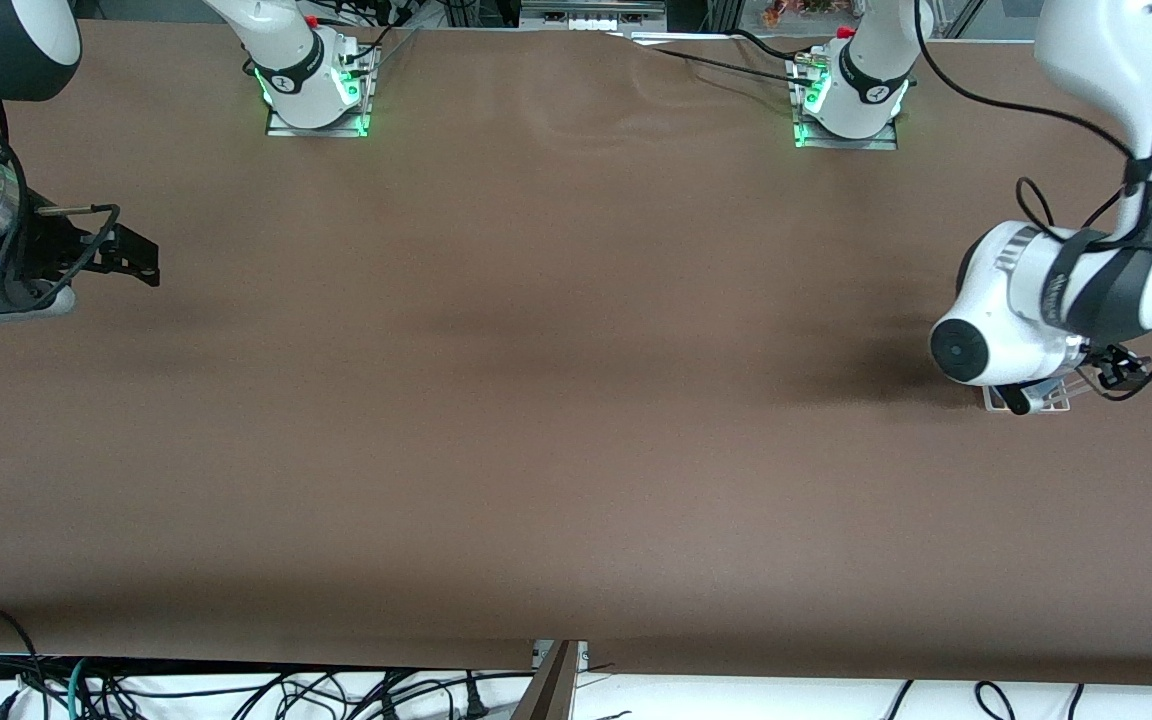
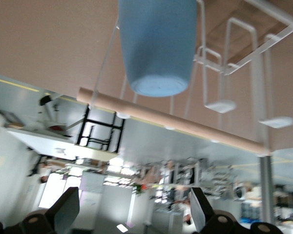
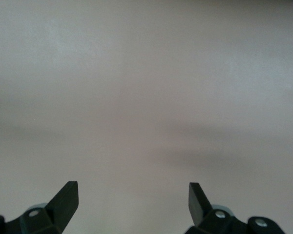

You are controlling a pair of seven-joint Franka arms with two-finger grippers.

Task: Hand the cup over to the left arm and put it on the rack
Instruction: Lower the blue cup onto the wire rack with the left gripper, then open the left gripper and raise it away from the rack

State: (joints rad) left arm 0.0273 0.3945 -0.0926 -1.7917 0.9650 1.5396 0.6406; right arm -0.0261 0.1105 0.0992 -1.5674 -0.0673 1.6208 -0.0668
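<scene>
With the cup (image 2: 157, 46) sitting upside down on the rack (image 2: 244, 53) at the left arm's end of the table, the left gripper (image 2: 132, 209), fingers wide and empty, should back straight off without snagging the wires, while the right gripper (image 3: 133, 202) waits wide apart over bare table

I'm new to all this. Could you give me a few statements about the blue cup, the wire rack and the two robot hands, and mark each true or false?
1. The light-blue plastic cup sits among the loops of the white wire rack. True.
2. The left gripper is clamped on the cup. False: its fingers are open, apart from it.
3. The right gripper holds the cup. False: it is open and empty over bare table.
4. The rack has a pale wooden dowel. True.
</scene>
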